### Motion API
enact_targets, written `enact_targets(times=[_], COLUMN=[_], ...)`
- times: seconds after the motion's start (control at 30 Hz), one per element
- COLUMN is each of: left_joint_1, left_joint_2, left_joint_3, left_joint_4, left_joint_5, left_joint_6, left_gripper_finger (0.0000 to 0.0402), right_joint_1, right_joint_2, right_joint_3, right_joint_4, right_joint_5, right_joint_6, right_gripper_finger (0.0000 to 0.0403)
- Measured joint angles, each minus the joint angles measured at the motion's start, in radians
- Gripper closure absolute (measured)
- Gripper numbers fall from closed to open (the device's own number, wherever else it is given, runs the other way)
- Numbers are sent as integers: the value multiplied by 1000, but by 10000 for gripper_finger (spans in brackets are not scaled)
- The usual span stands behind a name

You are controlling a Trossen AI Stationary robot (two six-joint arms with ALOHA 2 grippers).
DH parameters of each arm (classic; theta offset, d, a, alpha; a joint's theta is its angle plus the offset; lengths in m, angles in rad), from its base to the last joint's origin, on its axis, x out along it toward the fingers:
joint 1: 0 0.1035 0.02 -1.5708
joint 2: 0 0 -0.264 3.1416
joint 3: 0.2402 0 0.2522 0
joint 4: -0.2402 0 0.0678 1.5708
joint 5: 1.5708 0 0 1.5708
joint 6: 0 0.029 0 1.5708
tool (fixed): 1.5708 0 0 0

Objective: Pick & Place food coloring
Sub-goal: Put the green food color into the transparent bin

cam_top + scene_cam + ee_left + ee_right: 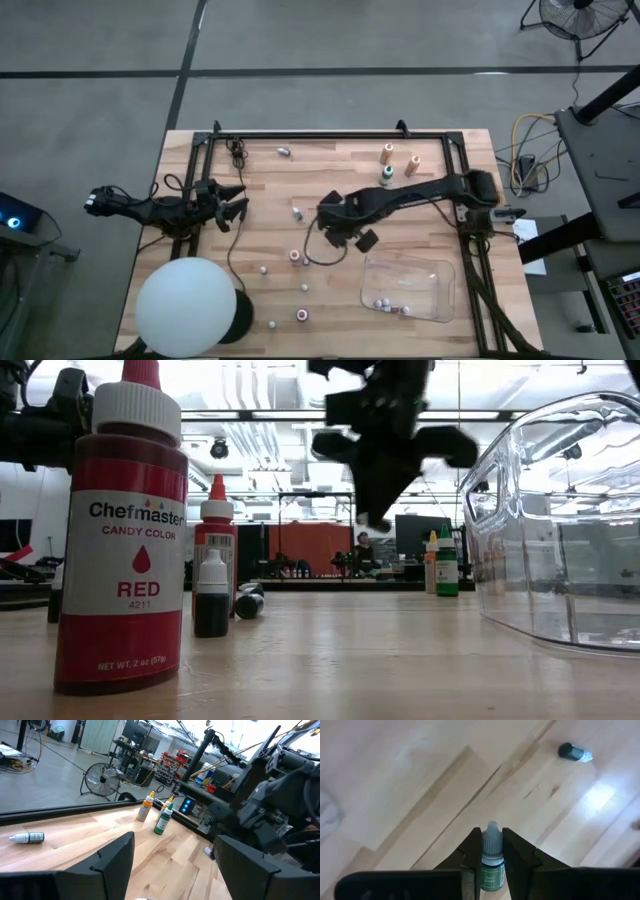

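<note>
Wood table [395, 780]: right claw [492, 851] clamps green food coloring bottle [491, 862]; left claw [170, 860] gaping.

We see a big white ball [185, 305] at the lower left of the high view, on the wooden table [330, 300]. A clear shallow plastic tray [440, 275] sits at the lower right. A floor fan [580, 15] stands in the upper right corner.
</note>
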Motion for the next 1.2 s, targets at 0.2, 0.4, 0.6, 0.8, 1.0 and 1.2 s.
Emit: enact_targets(times=[0.2,0.4,0.6,0.8,1.0,1.2], left_joint_1=[0,0,0,0,0,0], left_joint_2=[0,0,0,0,0,0], left_joint_3=[0,0,0,0,0,0], left_joint_4=[0,1,1,1,1,2], left_joint_5=[0,0,0,0,0,0], left_joint_6=[0,0,0,0,0,0], left_gripper_finger=[157,157,157,157,157,157], right_joint_1=[33,33,46,80,146,243], right_joint_2=[-164,-341,-524,-697,-819,-863], right_joint_3=[-153,-281,-419,-545,-653,-727], right_joint_4=[45,44,56,66,145,265], right_joint_5=[50,70,68,24,-79,-96], right_joint_6=[62,228,405,595,780,884], right_gripper_finger=[358,358,358,358,358,358])
